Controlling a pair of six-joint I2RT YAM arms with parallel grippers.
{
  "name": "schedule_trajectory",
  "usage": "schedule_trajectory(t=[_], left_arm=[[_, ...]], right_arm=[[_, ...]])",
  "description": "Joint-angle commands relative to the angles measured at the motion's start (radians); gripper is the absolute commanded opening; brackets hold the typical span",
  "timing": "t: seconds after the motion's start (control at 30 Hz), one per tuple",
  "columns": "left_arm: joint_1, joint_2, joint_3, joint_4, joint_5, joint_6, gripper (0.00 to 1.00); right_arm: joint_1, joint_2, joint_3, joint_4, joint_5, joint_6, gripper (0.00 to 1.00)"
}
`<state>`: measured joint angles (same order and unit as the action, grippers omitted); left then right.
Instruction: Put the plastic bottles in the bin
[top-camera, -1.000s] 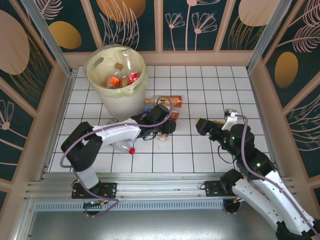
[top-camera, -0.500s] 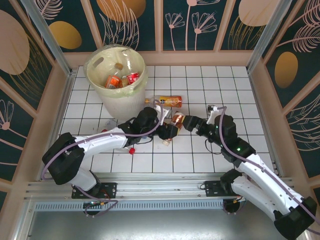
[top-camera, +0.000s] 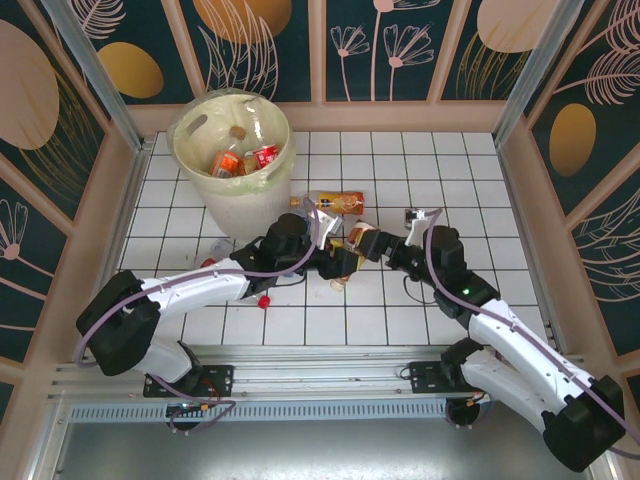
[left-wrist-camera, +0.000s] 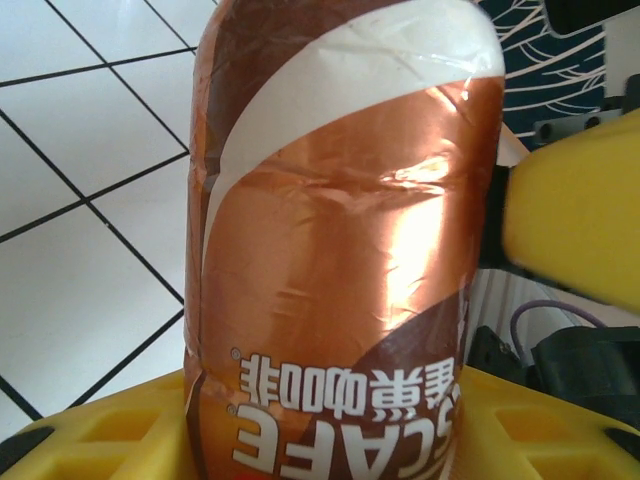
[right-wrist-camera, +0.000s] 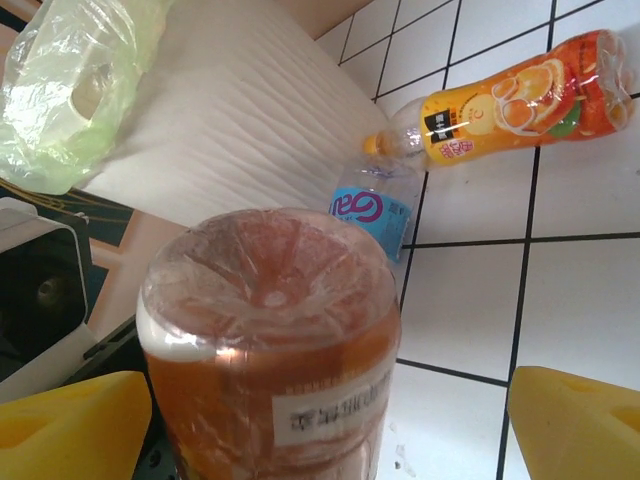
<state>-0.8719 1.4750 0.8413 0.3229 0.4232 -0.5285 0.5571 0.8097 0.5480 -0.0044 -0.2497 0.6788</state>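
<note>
Reading upside down on the coffee bottle, white capitals spell "CAFE" with a row of Chinese characters above them, on a copper-brown foil label crossed by a white band. The left wrist view also shows this bottle resting against a yellow pad at the frame's lower edge. A second yellow pad sits just beside it, though I cannot tell whose it is.

The right wrist view looks at the bottle's ribbed clear base, which has a white panel of print too small to read. It also shows an orange juice bottle with orange-slice artwork lying on the tiles. Beside that is a blue-labelled bottle with purple lettering I can only partly make out, close to the bin and its greenish liner.

From above, the left gripper is clamped on the coffee bottle over the middle of the table. The right gripper has its jaws spread wide around the bottle's base, one side well apart from it. The bin stands at the far left corner of the table and holds several bottles. The orange juice bottle lies near it.
</note>
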Motion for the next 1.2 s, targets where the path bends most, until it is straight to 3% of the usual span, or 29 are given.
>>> schedule_trajectory(t=[0.0,0.63,0.77,1.0,1.1,1.17], left_arm=[[-0.009,-0.001,-0.008,0.063,0.038,-0.011,0.54],[-0.042,0.051,0.048,0.020,0.032,0.008,0.56],[-0.043,0.060,0.060,0.015,0.036,0.010,0.61],[-0.048,0.077,0.082,0.012,0.044,0.017,0.79],[-0.050,0.090,0.099,0.003,0.049,0.024,0.78],[-0.051,0.097,0.108,-0.005,0.047,0.027,0.72]], right_arm=[[-0.005,0.005,-0.006,0.079,-0.042,-0.008,0.89],[-0.005,0.009,-0.023,0.104,-0.072,-0.027,0.61],[-0.034,0.002,-0.025,0.098,-0.071,-0.031,0.54],[-0.039,-0.006,-0.027,0.098,-0.088,-0.035,0.52],[-0.039,-0.007,-0.028,0.098,-0.098,-0.039,0.52],[-0.039,-0.009,-0.028,0.093,-0.096,-0.044,0.52]])
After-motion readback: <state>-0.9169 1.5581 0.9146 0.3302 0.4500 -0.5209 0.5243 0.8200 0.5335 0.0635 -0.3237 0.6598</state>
